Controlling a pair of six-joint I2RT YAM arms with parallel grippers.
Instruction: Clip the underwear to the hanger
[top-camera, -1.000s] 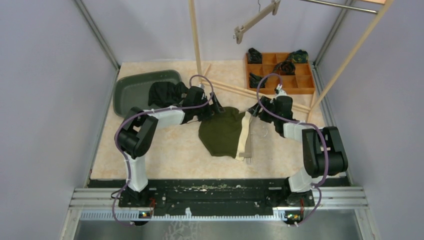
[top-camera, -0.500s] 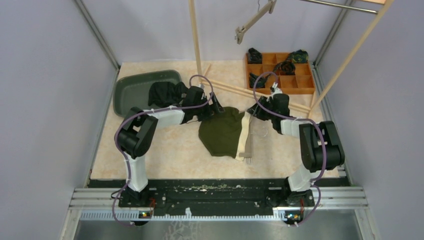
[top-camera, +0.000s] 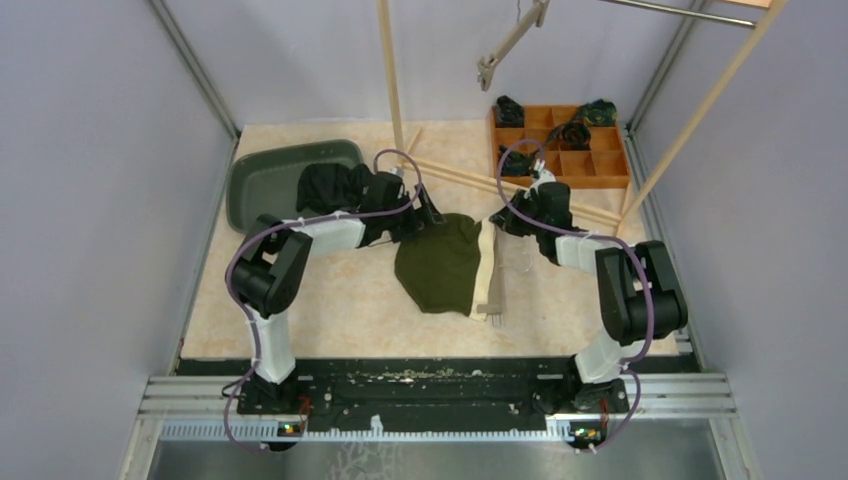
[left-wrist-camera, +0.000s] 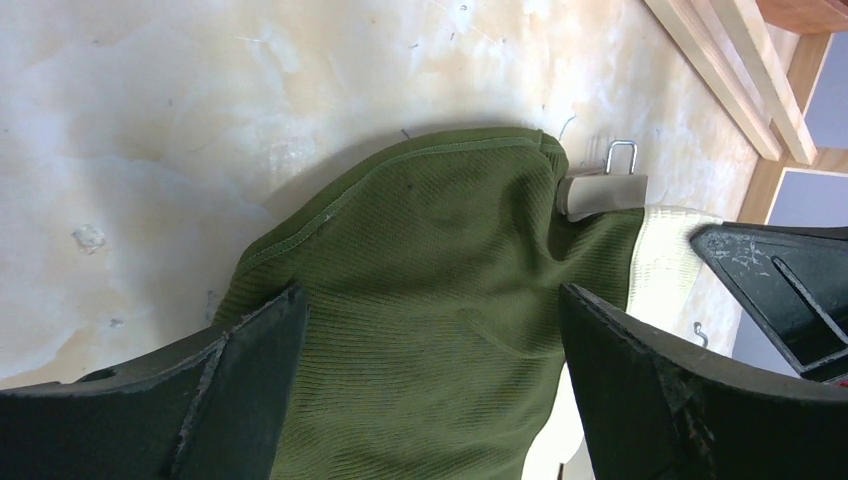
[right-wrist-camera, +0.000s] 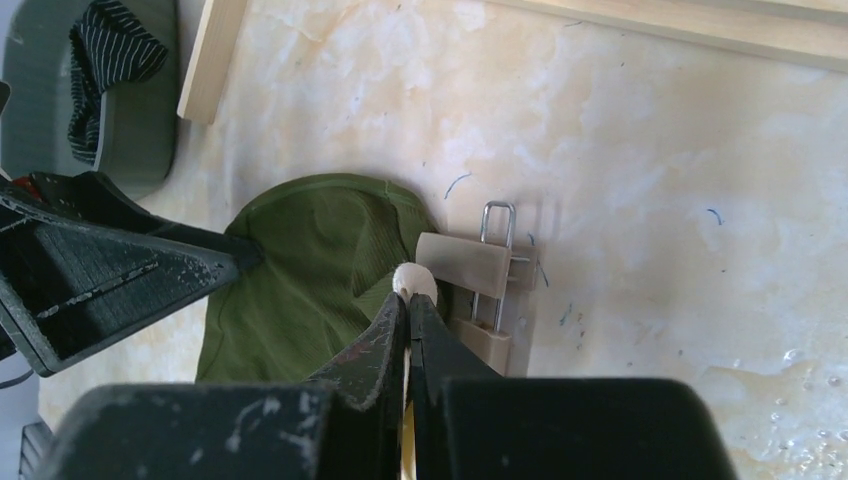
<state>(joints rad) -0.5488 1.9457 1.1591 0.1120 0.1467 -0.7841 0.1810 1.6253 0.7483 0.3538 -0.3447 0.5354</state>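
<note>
The olive-green underwear (top-camera: 438, 265) lies flat on the table, its cream waistband (top-camera: 488, 262) along the right side. The beige hanger (top-camera: 497, 300) lies beside and partly under that waistband; one of its clips (right-wrist-camera: 462, 262) (left-wrist-camera: 600, 192) shows at the garment's far corner. My right gripper (top-camera: 502, 222) (right-wrist-camera: 408, 300) is shut, pinching a fold of the cream waistband (right-wrist-camera: 414, 279) right next to the clip. My left gripper (top-camera: 425, 215) (left-wrist-camera: 432, 300) hangs open just above the green fabric (left-wrist-camera: 430, 260), one finger on each side and nothing held.
A grey-green tray (top-camera: 262, 185) holding dark garments (top-camera: 330, 185) sits at the back left. A wooden compartment box (top-camera: 590, 182) with more garments stands at the back right. Wooden rack poles (top-camera: 390, 75) and floor rails (top-camera: 470, 180) cross behind the arms. Another hanger (top-camera: 510, 45) dangles above.
The right gripper has closed onto the waistband and edged toward the back. The left gripper stayed open, almost still. The dangling hanger swung only slightly.
</note>
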